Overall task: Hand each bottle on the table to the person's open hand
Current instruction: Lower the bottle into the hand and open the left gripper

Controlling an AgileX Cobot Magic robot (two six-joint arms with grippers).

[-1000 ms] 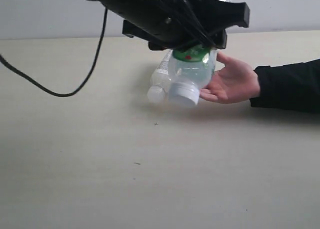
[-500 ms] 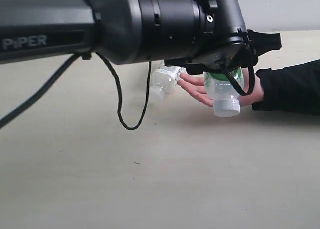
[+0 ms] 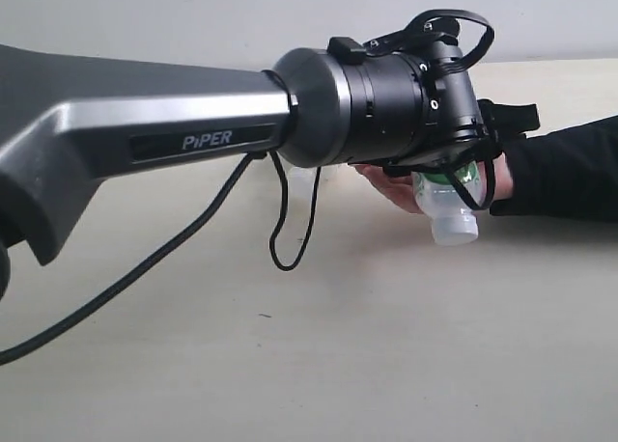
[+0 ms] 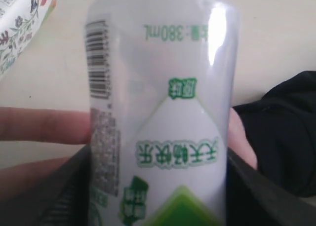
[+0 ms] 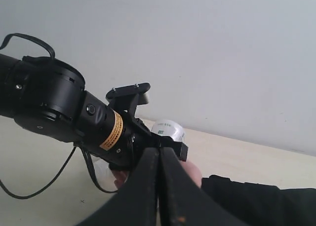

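Wall [image 3: 145, 17], plain pale grey: is running along the top of the exterior frame and filling the right wrist view's background. Black sleeve [image 3: 570, 172]: is lying at the exterior frame's right edge, mid-height.

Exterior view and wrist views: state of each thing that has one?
Whitish plastic bottle with green-and-white label: gripped by left claw, tilted cap-down over the hand.
Left claw: closed on that bottle.
Right claw: shut, empty.
Person's bare open hand: palm up, beneath bottle.
Floral-labelled bottle: on the table, ungripped.
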